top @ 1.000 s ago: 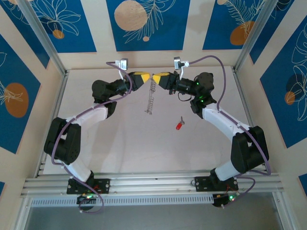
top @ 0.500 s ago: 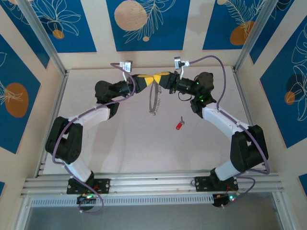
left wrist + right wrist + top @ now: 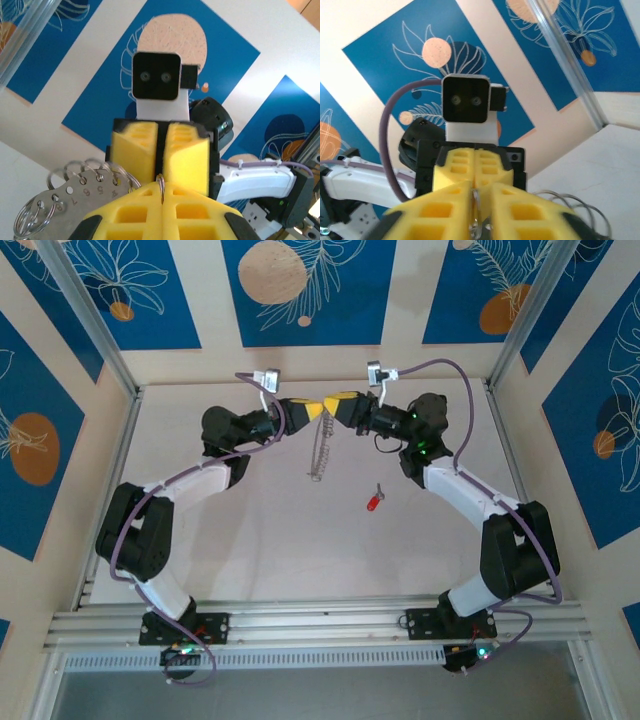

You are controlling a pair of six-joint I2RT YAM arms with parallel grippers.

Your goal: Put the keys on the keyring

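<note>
Top external view, left to right: the left gripper (image 3: 314,409) comes in from the left and meets the right gripper (image 3: 330,405) nose to nose over the far half of the table (image 3: 250,530). The keyring (image 3: 318,452) dangles straight down from that meeting point. Can't tell if its bottom end touches the table.

On the left wrist cam the left fingers are clenched tight on one thin wire loop of the keyring, and the other rings and a numbered metal tag (image 3: 82,192) hang off to the side.

The right one is murkier. Its wrist cam shows a narrow slit between the pads with a bit of metal in it, and I honestly can't tell if it's pinching or letting go.

Looks to me like a handoff, so the right arm can go fetch the key (image 3: 373,502). I'd keep the left pinch firm and back the right one straight off, so it doesn't drag the wire sideways.

The key lies on the table, right of the hanging ring and nearer the bases, well apart from both sets of jaws, with nothing touching it.
</note>
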